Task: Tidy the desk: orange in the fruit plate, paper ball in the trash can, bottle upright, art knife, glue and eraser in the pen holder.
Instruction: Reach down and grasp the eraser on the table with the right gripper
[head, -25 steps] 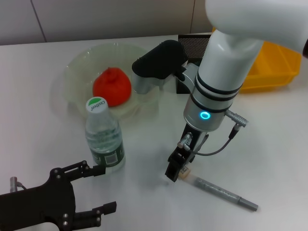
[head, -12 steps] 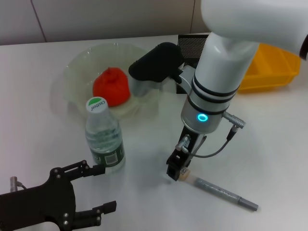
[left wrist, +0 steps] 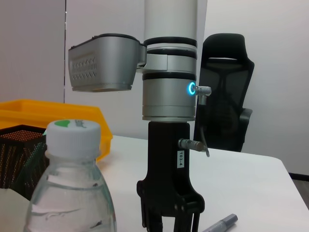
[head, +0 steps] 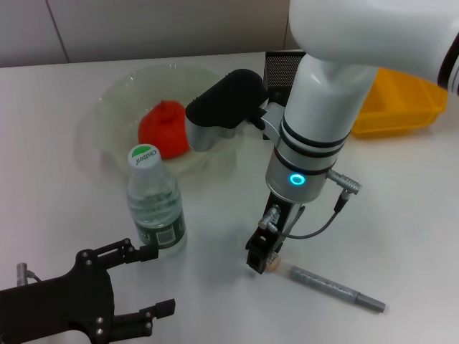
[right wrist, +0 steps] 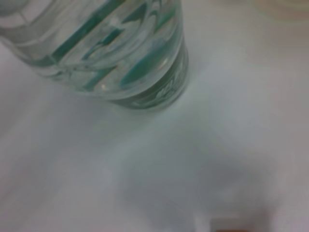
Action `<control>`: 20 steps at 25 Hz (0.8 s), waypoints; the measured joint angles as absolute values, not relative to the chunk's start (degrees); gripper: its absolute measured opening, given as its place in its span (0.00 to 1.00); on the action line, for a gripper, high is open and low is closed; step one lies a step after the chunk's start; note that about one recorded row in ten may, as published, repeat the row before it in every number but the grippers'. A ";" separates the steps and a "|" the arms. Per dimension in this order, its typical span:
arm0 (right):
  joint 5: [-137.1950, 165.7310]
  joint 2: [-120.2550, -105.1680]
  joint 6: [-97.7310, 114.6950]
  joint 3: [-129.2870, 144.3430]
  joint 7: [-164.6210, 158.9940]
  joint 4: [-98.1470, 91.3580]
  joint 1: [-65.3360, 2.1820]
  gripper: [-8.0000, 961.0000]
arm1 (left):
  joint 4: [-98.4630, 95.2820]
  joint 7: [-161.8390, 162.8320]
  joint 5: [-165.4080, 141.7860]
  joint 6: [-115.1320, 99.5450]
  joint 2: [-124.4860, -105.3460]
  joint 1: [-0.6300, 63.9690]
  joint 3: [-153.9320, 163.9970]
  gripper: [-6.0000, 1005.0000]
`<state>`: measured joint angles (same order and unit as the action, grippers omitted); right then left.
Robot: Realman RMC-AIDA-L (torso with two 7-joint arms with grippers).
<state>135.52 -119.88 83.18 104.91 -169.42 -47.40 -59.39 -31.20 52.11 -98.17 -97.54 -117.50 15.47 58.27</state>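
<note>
The right gripper (head: 262, 262) points down at the desk (head: 401, 208), its jaws clenched on a small pale eraser (head: 273, 263) just beside the knife (head: 336, 289). The bottle (head: 153, 201) stands upright near the plate (head: 115, 97) — the orange (head: 165, 127) lies in it. The left gripper (head: 147, 281) rests beside the bottle, jaws released.

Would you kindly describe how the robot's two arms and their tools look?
The right arm is a white cylinder with black bands, a glowing blue ring, a silver-and-black camera housing and a thin grey cable. Its right tool is black and narrow, with a small white label. The left tool is matte black, flat-plated with visible screws and two slim fingers.
</note>
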 joint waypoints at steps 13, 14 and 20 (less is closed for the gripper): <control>135.52 -119.88 81.54 105.80 -169.41 -45.20 -60.21 0.41 | -31.20 52.03 -98.06 -97.47 -117.51 15.47 58.27 0.78; 135.52 -119.88 81.44 105.81 -169.41 -45.19 -60.21 0.40 | -31.20 52.03 -98.06 -97.43 -117.51 15.47 58.27 0.78; 135.51 -119.88 81.30 106.23 -169.38 -45.17 -60.21 0.37 | -31.20 52.03 -97.90 -97.39 -117.51 15.49 58.27 0.78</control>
